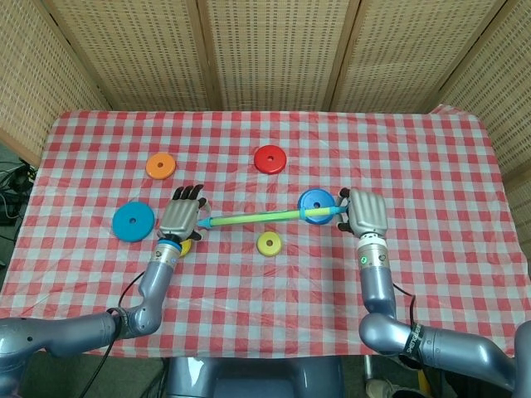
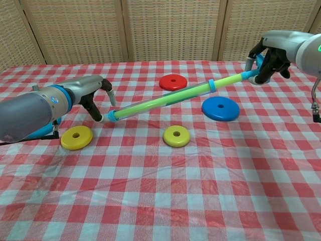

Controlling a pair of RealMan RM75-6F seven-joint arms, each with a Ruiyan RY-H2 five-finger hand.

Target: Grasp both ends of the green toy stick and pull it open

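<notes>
**Green toy stick held at one end, met at the other**

Green toy stick (image 2: pixel 165 99) is gripped at its right end by the right hand (image 2: pixel 268 57), whose fingers are seen in the chest view wrapped around the blue end piece. That end is held raised off the tabletop (image 2: pixel 200 191), and the stick slopes down from there toward the left.

At the lower, left end, the left hand (image 2: pixel 98 98) is placed at the blue tip. In the chest view its fingers (image 2: pixel 109 93) are curved over the tip and its thumb is set below it, at or just beside the tip, but whether the tip is actually clamped cannot be told from either view. In the head view the same hand (image 1: pixel 181 217) is seen from above, back upward, with the stick (image 1: pixel 261 218) running out from under its fingers to the right hand (image 1: pixel 365 214).

A blue collar (image 2: pixel 212 84) is seen on the stick, nearer its right end.

Around the stick, flat rings lie on the red-and-white checked cloth. A yellow ring (image 2: pixel 76 137) is found just below the left hand, and a second yellow ring (image 2: pixel 176 135) lies under the middle of the stick. A blue ring (image 2: pixel 220 108) lies beneath the raised right part. A red ring (image 2: pixel 173 82) is set behind the stick. In the head view, another blue ring (image 1: pixel 134 221) is seen to the left of the left hand, and an orange ring (image 1: pixel 161 166) farther back.
</notes>
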